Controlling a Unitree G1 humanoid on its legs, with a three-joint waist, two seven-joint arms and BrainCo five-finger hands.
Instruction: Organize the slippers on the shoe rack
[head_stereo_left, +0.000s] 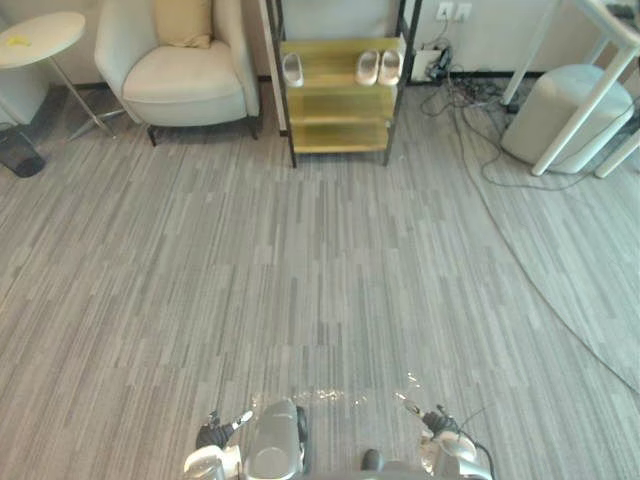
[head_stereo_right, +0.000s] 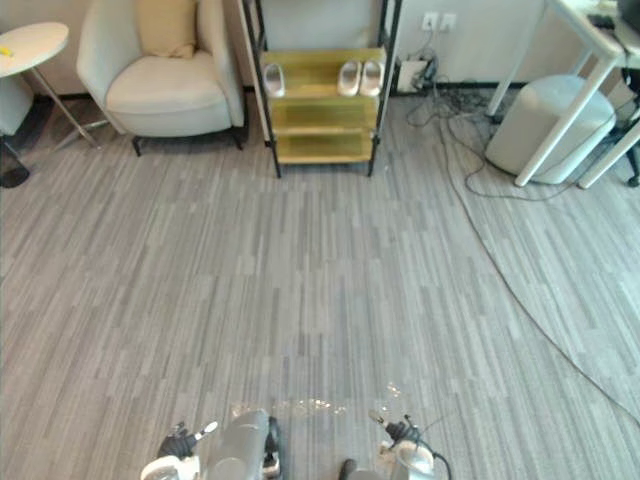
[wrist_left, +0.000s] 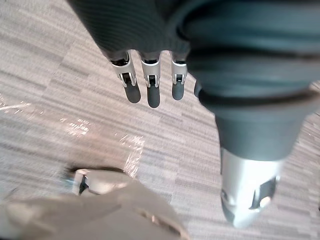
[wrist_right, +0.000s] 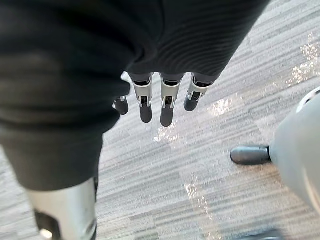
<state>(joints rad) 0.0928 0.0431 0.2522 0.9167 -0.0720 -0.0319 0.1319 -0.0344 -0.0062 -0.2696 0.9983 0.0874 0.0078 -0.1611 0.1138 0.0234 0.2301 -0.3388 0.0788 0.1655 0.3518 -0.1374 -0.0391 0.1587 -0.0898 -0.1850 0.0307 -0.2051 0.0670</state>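
The shoe rack (head_stereo_left: 340, 95), with a black frame and yellowish shelves, stands far ahead against the wall. On its highest shelf in view a single pale slipper (head_stereo_left: 292, 69) lies at the left end, and a pair of pale slippers (head_stereo_left: 379, 67) lies side by side at the right end. The two lower shelves look bare. My left hand (wrist_left: 153, 92) hangs over the carpet with straight fingers and nothing in it. My right hand (wrist_right: 167, 112) hangs the same way, open and holding nothing. Both hands are low and far from the rack.
A beige armchair (head_stereo_left: 185, 70) stands left of the rack, with a round side table (head_stereo_left: 40, 38) and a dark bin (head_stereo_left: 18, 152) further left. Right of the rack lie cables (head_stereo_left: 470, 100), a grey pouf (head_stereo_left: 560, 110) and white table legs (head_stereo_left: 590, 95). Grey carpet stretches between me and the rack.
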